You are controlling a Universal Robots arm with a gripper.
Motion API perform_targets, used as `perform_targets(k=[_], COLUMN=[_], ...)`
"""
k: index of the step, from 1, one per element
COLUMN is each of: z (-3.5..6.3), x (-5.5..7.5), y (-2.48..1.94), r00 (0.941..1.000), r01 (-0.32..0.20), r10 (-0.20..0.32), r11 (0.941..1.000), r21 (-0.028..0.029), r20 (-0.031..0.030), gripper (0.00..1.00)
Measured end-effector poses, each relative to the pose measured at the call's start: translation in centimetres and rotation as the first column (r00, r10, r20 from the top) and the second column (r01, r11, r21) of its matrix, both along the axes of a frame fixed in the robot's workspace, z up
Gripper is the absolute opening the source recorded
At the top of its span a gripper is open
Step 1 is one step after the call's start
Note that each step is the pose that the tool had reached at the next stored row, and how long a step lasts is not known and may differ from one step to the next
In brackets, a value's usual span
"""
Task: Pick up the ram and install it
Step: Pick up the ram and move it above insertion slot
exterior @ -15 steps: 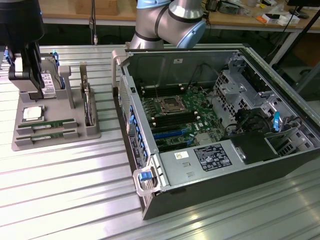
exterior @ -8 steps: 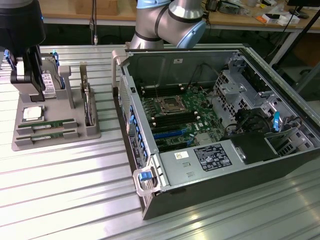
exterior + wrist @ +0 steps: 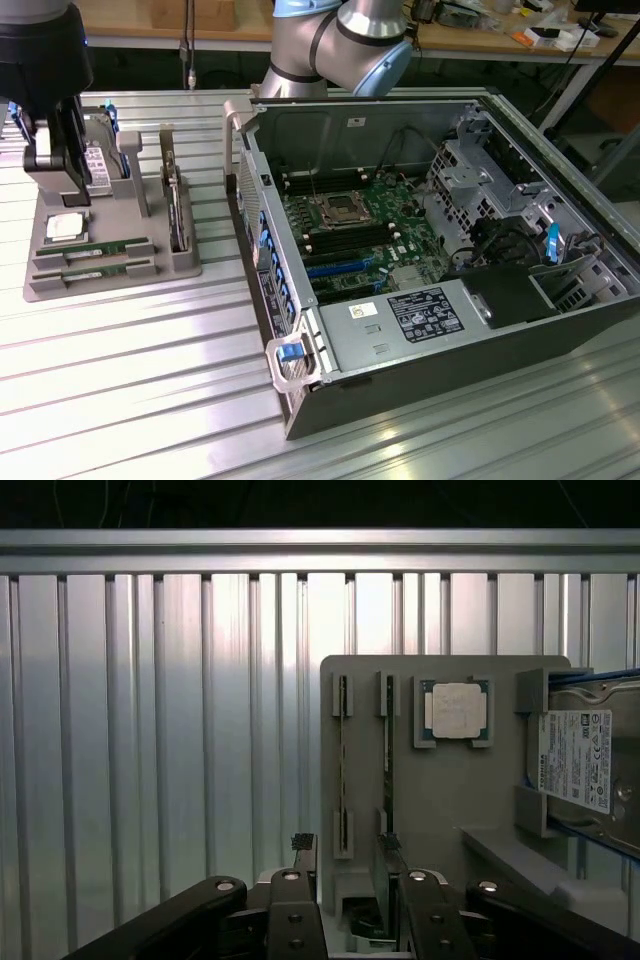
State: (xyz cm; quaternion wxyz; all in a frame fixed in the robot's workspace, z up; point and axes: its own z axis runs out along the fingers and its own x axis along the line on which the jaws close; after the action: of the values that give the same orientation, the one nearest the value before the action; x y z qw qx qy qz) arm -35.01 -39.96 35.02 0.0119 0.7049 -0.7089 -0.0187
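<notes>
When viewed from wrist, can see fingers (image 3: 296,895) spread over tray (image 3: 440,800), with ram (image 3: 343,750) lined up between; from exterior, also get case (image 3: 420,385) beside tray.

Ram (image 3: 100,246) lies in holder (image 3: 185,265), beside the case (image 3: 450,370).

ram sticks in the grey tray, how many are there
2. Both stand on edge in the tray's parallel slots: one ram stick beside the processor, the other one slot farther from it. None seems hidden in the tray.
</notes>
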Motion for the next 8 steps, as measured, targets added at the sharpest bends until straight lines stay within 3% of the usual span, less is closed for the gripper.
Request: perform_targets(k=[8], z=[-0.72], x=[0.00], y=[0.00], r00=[1.0000], r01=[-0.001], r10=[0.001], r11=[1.0000], r21=[0.0000], r20=[0.0000], gripper=[0.36])
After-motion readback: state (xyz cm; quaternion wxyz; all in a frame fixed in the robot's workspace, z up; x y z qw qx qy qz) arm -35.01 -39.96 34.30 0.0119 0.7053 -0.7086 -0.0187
